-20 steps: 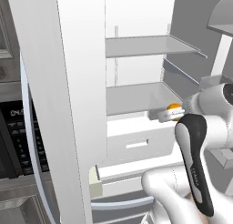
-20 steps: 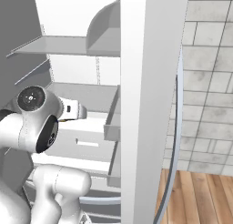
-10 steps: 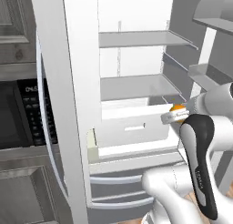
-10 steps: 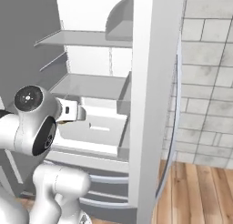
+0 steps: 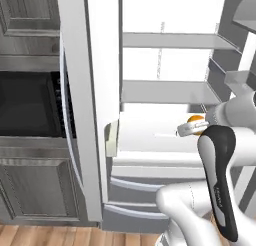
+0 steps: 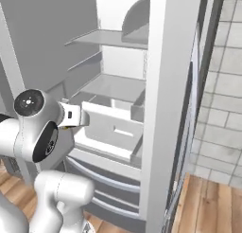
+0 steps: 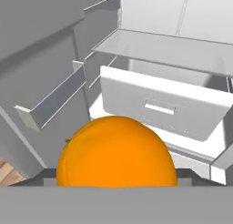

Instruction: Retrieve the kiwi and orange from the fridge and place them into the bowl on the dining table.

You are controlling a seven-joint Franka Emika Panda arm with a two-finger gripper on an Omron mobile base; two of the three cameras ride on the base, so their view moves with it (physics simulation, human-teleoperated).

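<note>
My gripper [image 7: 116, 175] is shut on the orange [image 7: 116, 157], a smooth bright sphere that bulges large in front of the hand camera. From the left base view the orange [image 5: 196, 120] peeks out at the gripper [image 5: 191, 127], held in front of the open fridge [image 5: 165, 55] at the height of its pulled-out white drawer [image 5: 150, 135]. In the right base view the gripper [image 6: 78, 117] points at the fridge [image 6: 113, 85] interior. The drawer [image 7: 164, 107] stands open below a grey shelf. The kiwi, the bowl and the dining table are out of view.
The open left fridge door [image 5: 90, 115] stands close on the left, the right door [image 6: 165, 109] close on the right. A dark built-in oven [image 5: 30, 102] and grey cabinets [image 5: 30, 190] flank the fridge. A tiled wall [image 6: 222, 85] and wood floor [image 6: 208, 203] lie beyond the right door.
The whole picture has shifted, so the base has moved: the fridge looks a little farther off and wood floor now shows. The orange stays in the shut gripper throughout.
</note>
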